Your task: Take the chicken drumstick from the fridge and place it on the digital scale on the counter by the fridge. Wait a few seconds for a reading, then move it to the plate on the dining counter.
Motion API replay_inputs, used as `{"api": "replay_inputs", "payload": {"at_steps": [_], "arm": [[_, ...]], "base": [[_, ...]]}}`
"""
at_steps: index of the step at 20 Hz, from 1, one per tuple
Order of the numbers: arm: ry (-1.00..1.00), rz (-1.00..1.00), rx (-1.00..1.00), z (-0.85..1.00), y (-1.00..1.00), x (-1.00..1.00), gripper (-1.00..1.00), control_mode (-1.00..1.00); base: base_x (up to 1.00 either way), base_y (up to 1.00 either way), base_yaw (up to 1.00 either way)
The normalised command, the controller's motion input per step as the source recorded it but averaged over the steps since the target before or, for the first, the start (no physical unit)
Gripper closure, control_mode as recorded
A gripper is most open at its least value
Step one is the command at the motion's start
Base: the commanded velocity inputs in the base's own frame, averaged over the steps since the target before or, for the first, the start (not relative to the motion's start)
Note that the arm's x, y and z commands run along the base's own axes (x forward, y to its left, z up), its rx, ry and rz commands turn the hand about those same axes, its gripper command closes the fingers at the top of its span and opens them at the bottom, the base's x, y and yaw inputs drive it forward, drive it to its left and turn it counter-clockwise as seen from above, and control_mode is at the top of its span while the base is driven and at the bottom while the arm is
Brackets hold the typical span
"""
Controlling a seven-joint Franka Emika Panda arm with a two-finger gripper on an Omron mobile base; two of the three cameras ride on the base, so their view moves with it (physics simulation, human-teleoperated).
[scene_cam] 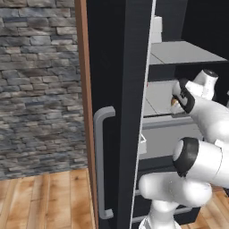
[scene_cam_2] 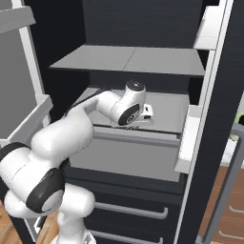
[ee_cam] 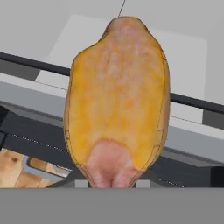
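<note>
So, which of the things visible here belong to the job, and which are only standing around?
Belong to the job:
- chicken drumstick, held in the claw
- fridge, open, with pale shelves

Only standing around:
- stone wall
- wooden floor
- fridge drawers below the shelves

Standing open, tall black fridge (scene_cam_2: 143,19), holding two flat pale grey shelves: upper one (scene_cam_2: 128,59) sitting above lower one (scene_cam_2: 167,109), both looking bare where visible. Spreading beneath the fridge, light wooden plank floor (scene_cam: 49,197).
</note>
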Motion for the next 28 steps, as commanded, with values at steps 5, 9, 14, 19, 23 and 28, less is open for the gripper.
{"api": "replay_inputs", "payload": {"at_steps": [5,9,14,19,23,28], "arm": [[0.01,0.00,-0.09,0.41,0.59,-1.00,1.00,-1.00],[0.00,-0.01,-0.07,0.33,0.64,-1.00,1.00,-1.00],[-0.02,0.00,-0.01,0.13,0.33,-1.00,1.00,-1.00],[-0.10,0.00,0.00,0.25,0.05,-0.95,1.00,-1.00],[-0.03,0.01,0.01,0.07,0.04,-0.32,1.00,-1.00],[0.00,0.00,0.00,0.00,0.00,0.00,1.00,-1.00]], "base": [[0.00,0.00,0.00],[0.00,0.00,0.00],[0.00,0.00,0.00],[0.00,0.00,0.00],[0.00,0.00,0.00],[0.00,0.00,0.00]]}}
